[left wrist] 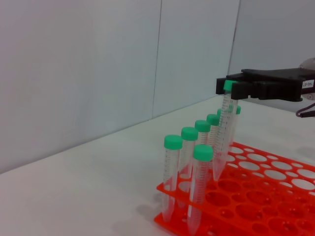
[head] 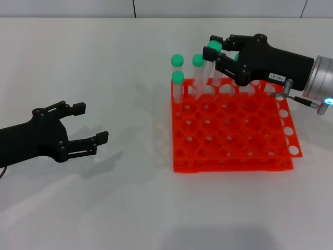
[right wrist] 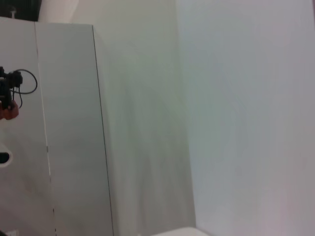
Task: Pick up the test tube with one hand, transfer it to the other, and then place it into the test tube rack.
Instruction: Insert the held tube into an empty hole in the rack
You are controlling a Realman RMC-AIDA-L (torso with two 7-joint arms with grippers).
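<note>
My right gripper (head: 215,50), black with a white label, is shut on the green cap of a clear test tube (head: 207,73) above the back row of the orange-red rack (head: 234,165). The left wrist view shows this gripper (left wrist: 229,89) holding the tube (left wrist: 224,132) slightly tilted. The tube's lower end is at the rack's (left wrist: 256,206) top tier. My left gripper (head: 92,123), black and unlabelled, is open and empty low over the table, well to the left of the rack.
Several other green-capped tubes (head: 178,79) stand in the rack's back-left holes, and they also show in the left wrist view (left wrist: 202,177). The white table (head: 130,208) surrounds the rack. The right wrist view shows mostly a wall and a cabinet.
</note>
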